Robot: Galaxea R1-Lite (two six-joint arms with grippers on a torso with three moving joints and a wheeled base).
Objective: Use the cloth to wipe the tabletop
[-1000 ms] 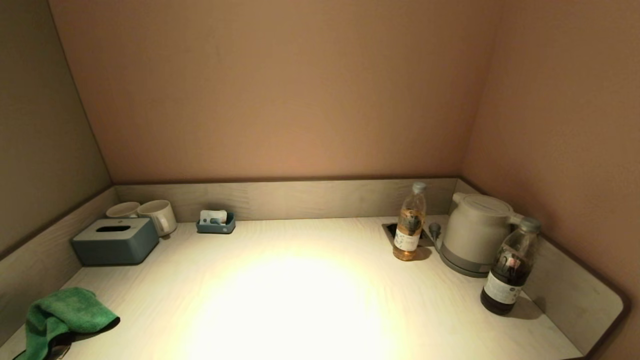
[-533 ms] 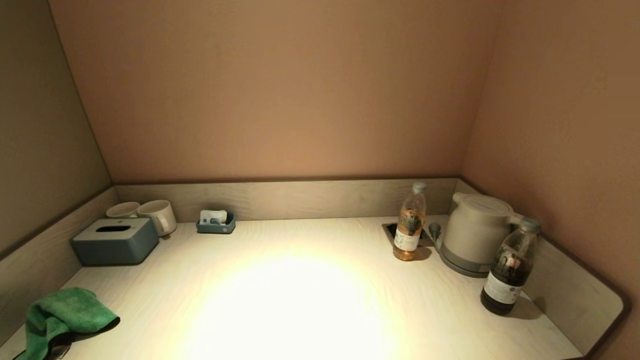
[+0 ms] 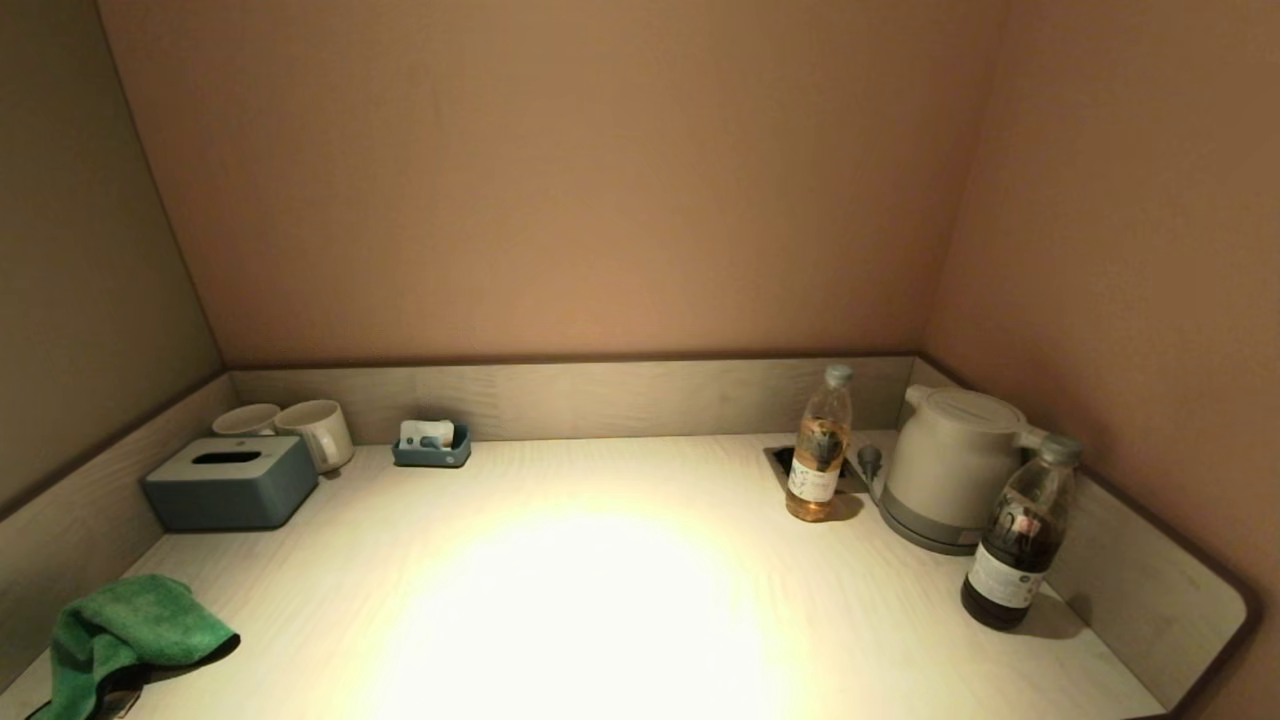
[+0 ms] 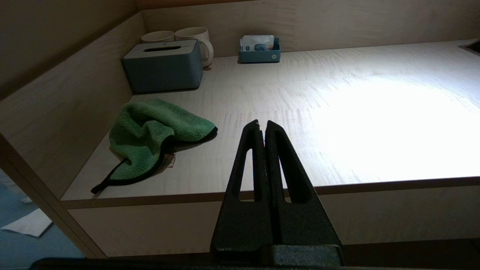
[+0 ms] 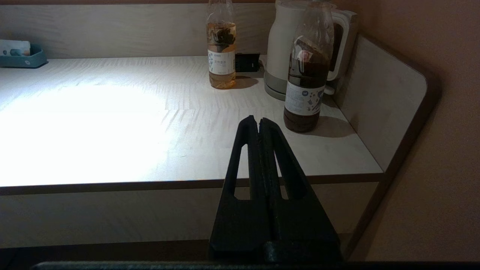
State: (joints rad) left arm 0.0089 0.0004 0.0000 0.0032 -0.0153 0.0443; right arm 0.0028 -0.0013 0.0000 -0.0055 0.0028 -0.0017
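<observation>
A crumpled green cloth (image 3: pixel 125 632) with a dark hem lies on the pale wooden tabletop (image 3: pixel 600 600) at its front left corner, also in the left wrist view (image 4: pixel 150 138). My left gripper (image 4: pixel 261 123) is shut and empty, held well above table height in front of the table's front edge, right of the cloth and apart from it. My right gripper (image 5: pixel 257 120) is shut and empty, held well above table height before the front edge near the right end. Neither gripper shows in the head view.
A blue-grey tissue box (image 3: pixel 230 482), two white mugs (image 3: pixel 315 432) and a small blue tray (image 3: pixel 432 447) stand at the back left. A pale tea bottle (image 3: pixel 818 445), a white kettle (image 3: pixel 950 468) and a dark bottle (image 3: pixel 1020 535) stand at the right. Low walls rim the table.
</observation>
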